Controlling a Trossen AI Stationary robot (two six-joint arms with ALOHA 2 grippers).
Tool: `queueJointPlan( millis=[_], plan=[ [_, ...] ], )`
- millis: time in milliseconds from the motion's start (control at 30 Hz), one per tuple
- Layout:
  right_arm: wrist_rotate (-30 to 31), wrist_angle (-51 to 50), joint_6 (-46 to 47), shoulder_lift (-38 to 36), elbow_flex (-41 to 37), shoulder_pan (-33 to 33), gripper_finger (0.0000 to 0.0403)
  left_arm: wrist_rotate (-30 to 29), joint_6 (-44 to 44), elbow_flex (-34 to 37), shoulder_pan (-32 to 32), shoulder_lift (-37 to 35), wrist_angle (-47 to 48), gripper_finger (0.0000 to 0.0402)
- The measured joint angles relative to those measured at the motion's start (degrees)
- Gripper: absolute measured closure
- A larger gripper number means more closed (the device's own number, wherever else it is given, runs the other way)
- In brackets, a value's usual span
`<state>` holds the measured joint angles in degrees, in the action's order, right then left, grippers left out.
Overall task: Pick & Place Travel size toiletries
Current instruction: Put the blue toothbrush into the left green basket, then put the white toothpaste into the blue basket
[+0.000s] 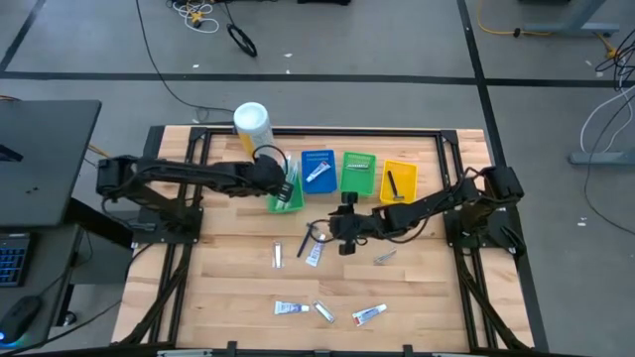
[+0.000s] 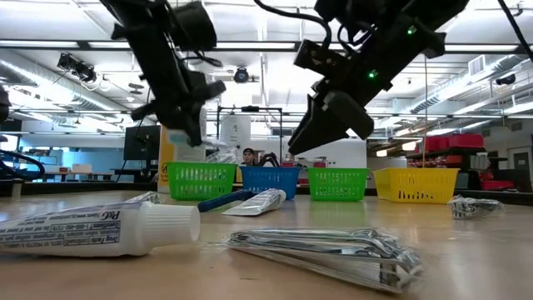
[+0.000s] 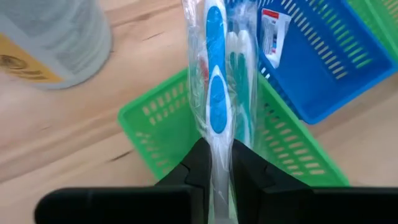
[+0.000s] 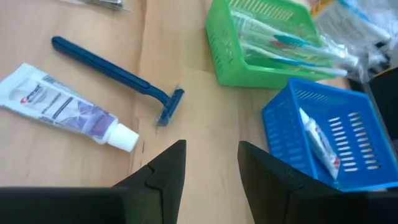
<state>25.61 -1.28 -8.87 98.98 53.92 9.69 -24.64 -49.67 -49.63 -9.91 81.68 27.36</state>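
Observation:
My left gripper (image 3: 217,168) is shut on a blue-white toothbrush (image 3: 214,93) in clear wrap, held over the left green bin (image 1: 286,198) beside the white canister (image 1: 251,124). That bin (image 4: 249,56) holds more wrapped toothbrushes (image 4: 292,46). My right gripper (image 4: 211,165) stands open above the table's middle and holds nothing. A little ahead of it a blue razor (image 4: 118,78) and a toothpaste tube (image 4: 65,109) lie flat on the wood. One tube (image 4: 317,140) lies in the blue bin (image 1: 317,171). My left gripper pinches the wrapped toothbrush at its neck between the two fingers. The brush runs on past the fingertips along the line they point, slanting down toward the green bin. It is lifted off the table; its far end leaves the wrist picture.
A second green bin (image 1: 358,171) and a yellow bin (image 1: 399,180) stand in the far row. A silvery packet (image 1: 385,258) and another packet (image 1: 279,255) lie mid-table. Two toothpaste tubes (image 1: 291,308) (image 1: 324,312) (image 1: 369,314) and a silvery packet lie near the front edge.

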Motion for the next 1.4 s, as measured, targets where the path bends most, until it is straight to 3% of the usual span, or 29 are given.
queueJointPlan(
  millis=[233, 533, 833, 1033, 1200, 1400],
  plan=[
    [-3.54, 0.22, 2.50, 0.00, 0.00, -1.91, 0.0249, -0.12, -2.18, 2.02, 0.00, 5.95, -7.21, 0.0339],
    [-3.73, 0.55, 2.48, -0.02, -0.41, -2.36, 0.0249, 0.29, -0.50, 1.94, 0.02, 11.11, -8.52, 0.0339],
    [-3.84, 0.98, 2.46, 0.00, -1.97, -3.71, 0.0249, 4.23, 4.11, 0.24, 0.00, 10.17, -6.93, 0.0276],
    [-12.33, 2.23, 1.06, 0.00, -1.98, -4.58, 0.0249, 3.65, 0.61, -2.85, 0.00, 10.17, 1.08, 0.0250],
    [-12.81, 3.35, 1.09, 0.00, -2.00, -4.59, 0.0243, 1.62, -1.00, -5.04, 1.38, 10.15, 7.33, 0.0250],
    [-18.69, 5.88, 2.61, 0.00, -2.00, -4.85, 0.0209, 1.81, -1.41, -6.72, 3.46, 10.15, 10.87, 0.0252]
  ],
)
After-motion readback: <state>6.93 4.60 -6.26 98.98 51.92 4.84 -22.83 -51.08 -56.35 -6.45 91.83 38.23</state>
